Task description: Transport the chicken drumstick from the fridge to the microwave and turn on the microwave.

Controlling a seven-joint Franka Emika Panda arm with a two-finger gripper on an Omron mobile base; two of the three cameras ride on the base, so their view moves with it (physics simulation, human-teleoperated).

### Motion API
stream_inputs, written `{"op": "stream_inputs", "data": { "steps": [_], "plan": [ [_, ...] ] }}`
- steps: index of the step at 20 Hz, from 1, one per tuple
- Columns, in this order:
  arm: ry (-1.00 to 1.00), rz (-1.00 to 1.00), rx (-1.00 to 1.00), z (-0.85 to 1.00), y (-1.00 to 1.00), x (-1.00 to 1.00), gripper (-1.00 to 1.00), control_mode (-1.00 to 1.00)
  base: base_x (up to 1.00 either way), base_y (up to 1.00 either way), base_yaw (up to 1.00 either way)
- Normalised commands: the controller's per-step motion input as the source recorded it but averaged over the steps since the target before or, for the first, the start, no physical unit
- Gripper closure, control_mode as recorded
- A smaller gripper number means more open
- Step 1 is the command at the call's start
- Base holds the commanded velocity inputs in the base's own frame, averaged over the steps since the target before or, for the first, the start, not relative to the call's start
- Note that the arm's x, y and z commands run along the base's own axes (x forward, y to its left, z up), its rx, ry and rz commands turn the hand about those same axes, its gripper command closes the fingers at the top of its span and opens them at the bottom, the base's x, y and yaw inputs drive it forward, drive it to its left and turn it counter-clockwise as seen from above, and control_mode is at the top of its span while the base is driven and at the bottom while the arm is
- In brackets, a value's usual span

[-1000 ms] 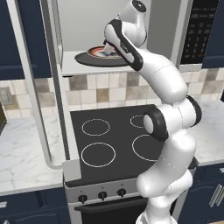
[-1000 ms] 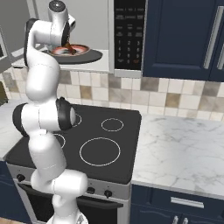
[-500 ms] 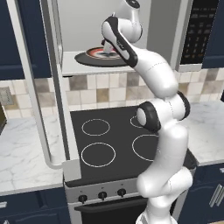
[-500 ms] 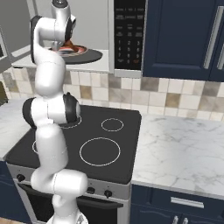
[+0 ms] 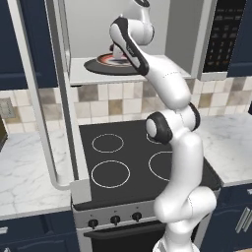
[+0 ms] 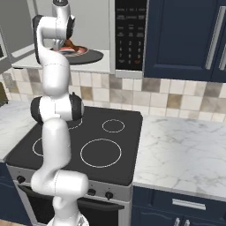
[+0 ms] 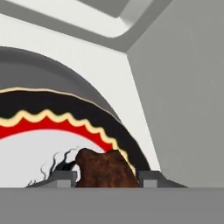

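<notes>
Left base view: your white arm point(image 5: 172, 147) rises from the lower right and reaches up into the wide boxy grey microwave point(image 5: 197, 59), whose door point(image 5: 54, 98) is swung open to the left. Inside it you see the black round turntable point(image 5: 106, 67) with a white plate with an orange-red rim point(image 5: 109, 59) on top. The arm's upper links cover most of the plate, so you can't make out the jaws or the meat from here. The black button panel point(image 5: 224, 34) sits on the microwave's right side. Below is the black four-ring stovetop point(image 5: 128, 162), with white marble tabletop point(image 5: 29, 172) on either side.

Right base view: the arm comes up from the lower left, wrist pointing down over the plate point(image 6: 81, 51) on the turntable point(image 6: 90, 57) inside the microwave point(image 6: 110, 66). At the hand you see a small dark reddish-brown chicken drumstick point(image 6: 70, 46), just above or on the plate; contact can't be told. The stovetop point(image 6: 88, 141) and the marble tabletop point(image 6: 185, 150) lie below, with dark blue cabinets point(image 6: 185, 39) to the right.

Hand view: the jaws point(image 7: 108, 176) are closed down on the drumstick point(image 7: 105, 170), which sits squeezed between the two fingertips point(image 7: 151, 176). It's over the right side of the plate point(image 7: 39, 153), with the wavy red and black rim arcing behind, and the pale grey microwave inner walls point(image 7: 183, 87) beyond.
</notes>
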Motion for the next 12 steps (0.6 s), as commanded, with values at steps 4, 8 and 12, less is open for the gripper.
{"op": "stream_inputs", "data": {
  "steps": [4, 8, 12],
  "plan": [
    [0.07, 0.03, 0.0, 0.0, 0.07, 0.12, 1.0, -1.0, 0.0, 0.0, 0.0],
    [0.11, 0.02, -0.03, -0.01, 0.02, 0.11, 1.0, -1.0, 0.0, 0.0, 0.0],
    [0.14, 0.02, -0.01, -0.02, 0.02, 0.02, 1.0, -1.0, 0.0, 0.0, 0.0]
  ]
}}
